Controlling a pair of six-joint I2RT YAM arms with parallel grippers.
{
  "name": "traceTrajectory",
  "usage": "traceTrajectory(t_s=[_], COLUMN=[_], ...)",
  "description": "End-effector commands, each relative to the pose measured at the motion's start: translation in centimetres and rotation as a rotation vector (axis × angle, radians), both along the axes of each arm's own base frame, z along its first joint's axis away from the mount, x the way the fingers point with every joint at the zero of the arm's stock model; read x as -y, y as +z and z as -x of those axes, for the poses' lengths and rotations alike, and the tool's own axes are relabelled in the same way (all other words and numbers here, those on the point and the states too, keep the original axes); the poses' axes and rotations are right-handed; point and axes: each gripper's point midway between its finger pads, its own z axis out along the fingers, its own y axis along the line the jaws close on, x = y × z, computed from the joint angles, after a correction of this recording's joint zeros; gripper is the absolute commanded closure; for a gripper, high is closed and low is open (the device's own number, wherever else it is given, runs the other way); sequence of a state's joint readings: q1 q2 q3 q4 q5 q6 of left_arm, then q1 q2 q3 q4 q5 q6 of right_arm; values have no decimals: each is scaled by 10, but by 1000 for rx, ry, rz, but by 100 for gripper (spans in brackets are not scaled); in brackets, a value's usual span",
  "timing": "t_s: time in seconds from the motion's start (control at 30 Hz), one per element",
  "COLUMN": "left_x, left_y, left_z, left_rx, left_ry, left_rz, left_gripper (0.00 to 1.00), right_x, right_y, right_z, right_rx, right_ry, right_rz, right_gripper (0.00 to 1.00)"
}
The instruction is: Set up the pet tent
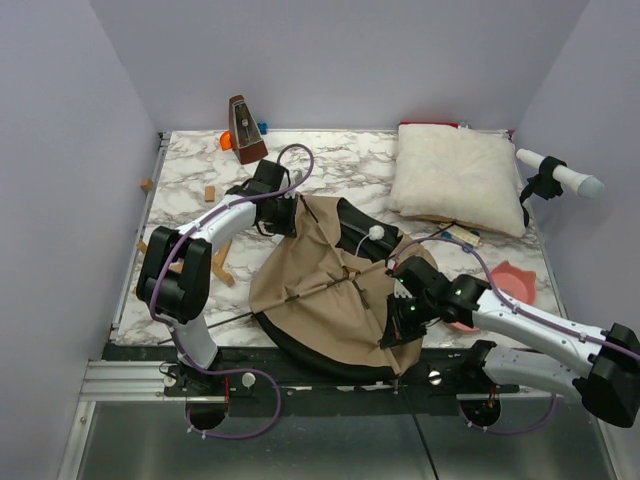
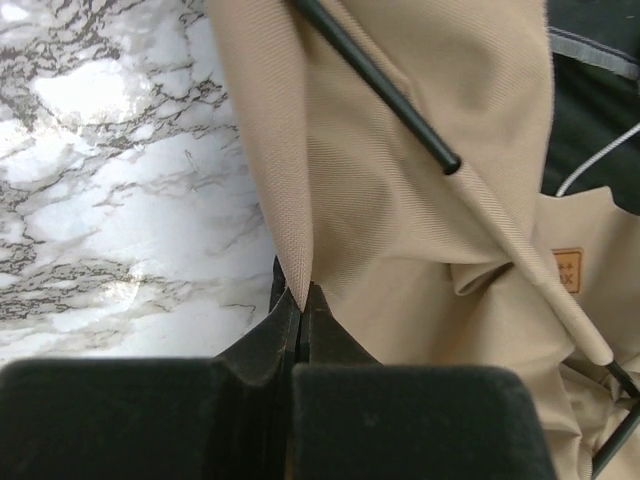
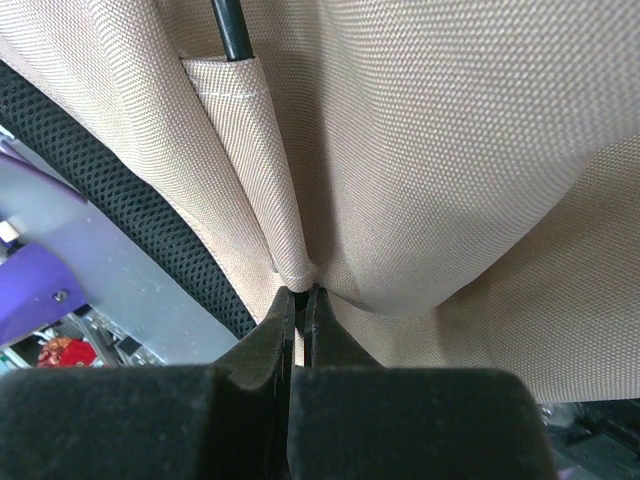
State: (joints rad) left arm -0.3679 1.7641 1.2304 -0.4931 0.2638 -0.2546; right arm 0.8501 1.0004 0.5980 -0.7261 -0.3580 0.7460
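the tan pet tent [image 1: 320, 290] lies collapsed in the middle of the marble table [image 1: 190, 175], between the two arms and close to the near edge. the left gripper [image 2: 300, 300] is clenched on a fold of the tent's fabric at its far left edge, near a thin black pole [image 2: 375, 85] and a small brown label patch [image 2: 566, 270]. the right gripper [image 3: 298, 295] pinches tan cloth at the foot of a pole sleeve [image 3: 245, 150] on the tent's near right side. a white pillow [image 1: 455, 175] rests at the far right corner.

Unreadable print on pet tent [image 2: 400, 230] label [image 2: 566, 270]
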Motion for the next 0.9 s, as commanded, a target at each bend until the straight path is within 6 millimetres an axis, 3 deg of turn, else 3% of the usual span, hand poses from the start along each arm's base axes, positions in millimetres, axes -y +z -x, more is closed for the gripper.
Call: traceTrajectory(t_s=[0.0,0.13,0.17,0.33,0.4,0.6,0.87], left_x=[14,12,8,-13,-21,-35,-6], left_y=[20,18,20,56,81,147,179], left_z=[3,3,0,-13,-16,-5,47], left_rx=[44,51,66,233,333,559,536], left_ry=[-70,-76,-65,-23,5,70,4], left_rz=[57,13,-11,-89,-94,-33,237], left_gripper=[100,100,95,18,5,1,1], right_x=[-29,-35,-36,-33,-32,-27,-41], right_y=[16,19,20,21,23,31,59], right_z=[-29,-48,-51,-67,-73,-105,-175], right_rx=[76,127,137,171,187,295,509], right_ry=[-43,-84,-96,-228,-279,-447,-616], right_rz=[-76,-58,-60,-41,-46,-45,-41], right_gripper=[99,99,99,100,100,99,100])
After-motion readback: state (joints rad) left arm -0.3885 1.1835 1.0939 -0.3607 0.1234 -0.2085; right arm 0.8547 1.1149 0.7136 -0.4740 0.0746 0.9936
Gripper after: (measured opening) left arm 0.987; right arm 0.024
